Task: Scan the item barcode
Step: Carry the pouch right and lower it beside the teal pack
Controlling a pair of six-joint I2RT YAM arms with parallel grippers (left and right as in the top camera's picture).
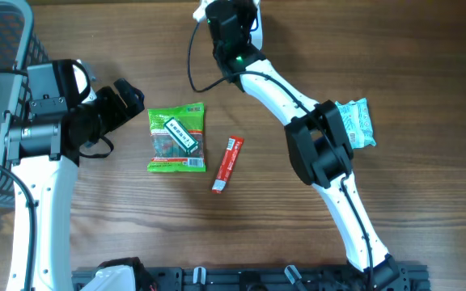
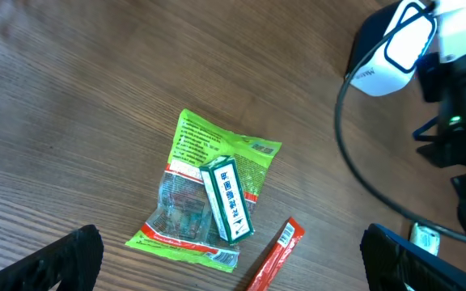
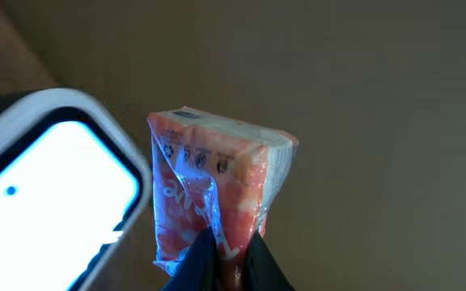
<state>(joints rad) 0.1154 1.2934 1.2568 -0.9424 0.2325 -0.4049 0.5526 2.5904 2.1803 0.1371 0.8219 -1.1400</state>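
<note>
The wooden table [image 1: 427, 48] runs off every edge of the overhead view, with open grain at 3 o'clock and 7 o'clock. A grey mesh basket [image 1: 6, 32] is cropped at 10 o'clock. The right arm [image 1: 330, 153] crosses from 5 o'clock to 12 o'clock, its elbow covering part of a crinkly pale-blue packet [image 1: 361, 121].

The left gripper [image 1: 133, 103] is spread wide and holds nothing, near a flat green packet [image 1: 176, 139] at its 3 o'clock. 1 green-and-white box [image 1: 180, 135] lies on that packet, and a red stick sachet [image 1: 227, 163] lies just beside it at 4 o'clock.

From overhead the right claw is out of view past the top edge. In the wrist view, the right gripper [image 3: 229, 246] pinches the lower seam of a glossy pink-orange packet [image 3: 217, 178], held upright. A blurred, cropped white-rimmed device [image 3: 47, 178] sits at 9 o'clock. A barcode is visible on the green packet.
</note>
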